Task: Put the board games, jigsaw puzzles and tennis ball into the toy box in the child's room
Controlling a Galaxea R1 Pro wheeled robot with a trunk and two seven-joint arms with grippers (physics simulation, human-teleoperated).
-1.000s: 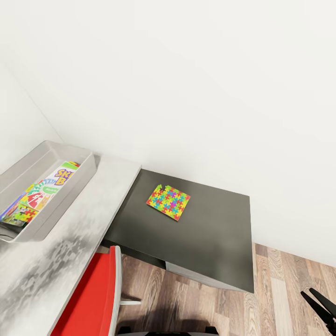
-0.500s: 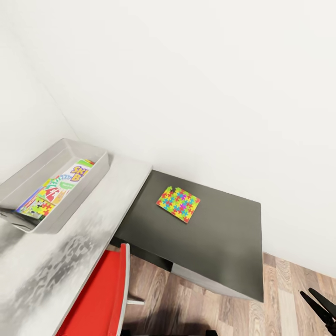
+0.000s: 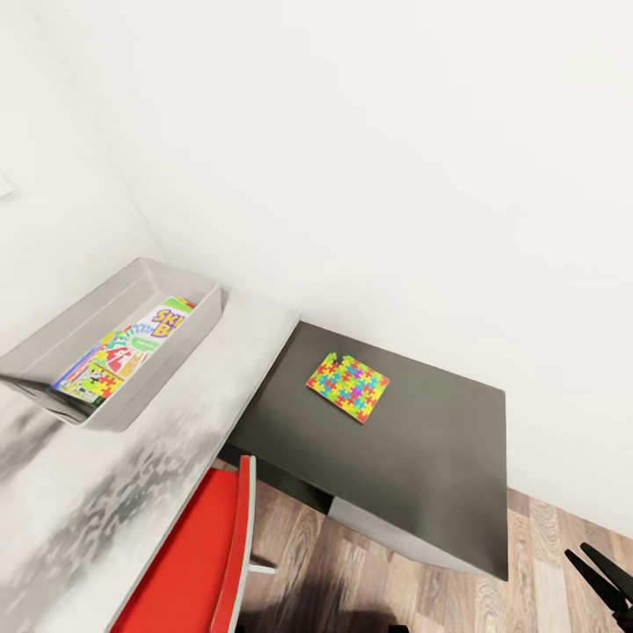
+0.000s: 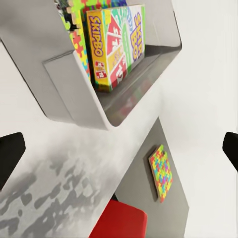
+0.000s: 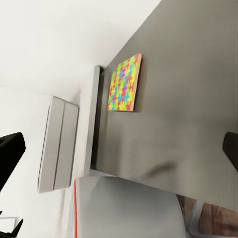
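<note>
A white wall stands behind the table, which has a pale grey top joined to a lower dark grey top. On the dark top lies one jigsaw puzzle, flat and alone, near the wall. The toy box sits on the pale top, close to the corner of the wall. Inside it is the Skip-Bo board game, and a second jigsaw puzzle lies in the box beside it. A red chair is pushed in at the table's front edge, over the wood-plank floor. The right gripper shows as dark fingers low over the floor, well apart from the puzzle. In both wrist views the jaws are spread wide and hold nothing: the left gripper faces the toy box, and the right one faces the puzzle on the dark top.
</note>
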